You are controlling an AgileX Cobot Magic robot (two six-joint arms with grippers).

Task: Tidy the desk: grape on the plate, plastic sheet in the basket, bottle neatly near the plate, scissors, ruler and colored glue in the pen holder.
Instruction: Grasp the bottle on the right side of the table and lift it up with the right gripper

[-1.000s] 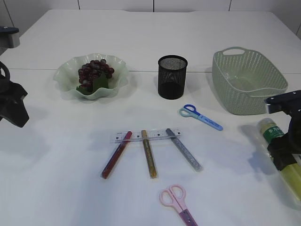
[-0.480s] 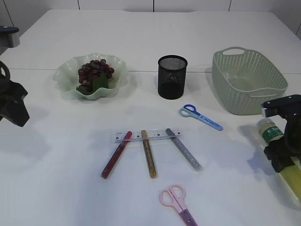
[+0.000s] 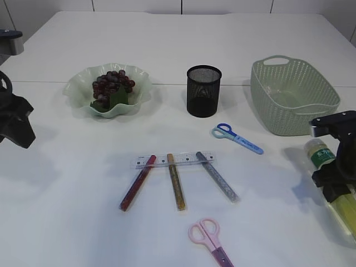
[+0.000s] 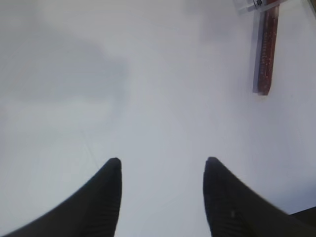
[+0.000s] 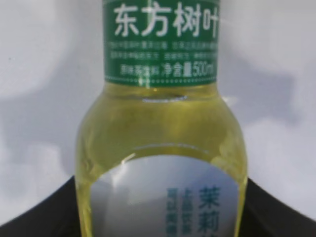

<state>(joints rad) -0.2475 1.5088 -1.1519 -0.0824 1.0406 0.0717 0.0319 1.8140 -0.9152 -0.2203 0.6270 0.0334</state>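
Observation:
A bottle (image 3: 321, 156) of yellow liquid with a green label lies on the table at the far right. My right gripper (image 3: 334, 181) is down over its body, and in the right wrist view the jaws press both sides of the bottle (image 5: 160, 123). My left gripper (image 3: 16, 128) is open and empty at the far left; in the left wrist view (image 4: 163, 165) it hangs over bare table. The grapes (image 3: 111, 83) lie on the green plate (image 3: 78, 92). The ruler (image 3: 172, 161) lies across three glue sticks, red (image 3: 137, 182), gold (image 3: 177, 181) and silver (image 3: 217, 176). No plastic sheet shows.
The black mesh pen holder (image 3: 204, 92) stands at centre back. The green basket (image 3: 292, 97) is at the back right. Blue scissors (image 3: 236, 137) lie in front of the holder and pink scissors (image 3: 208, 239) near the front edge. The red glue stick (image 4: 266, 49) shows in the left wrist view.
My right gripper has closed around the bottle. The left arm and the other objects have not moved.

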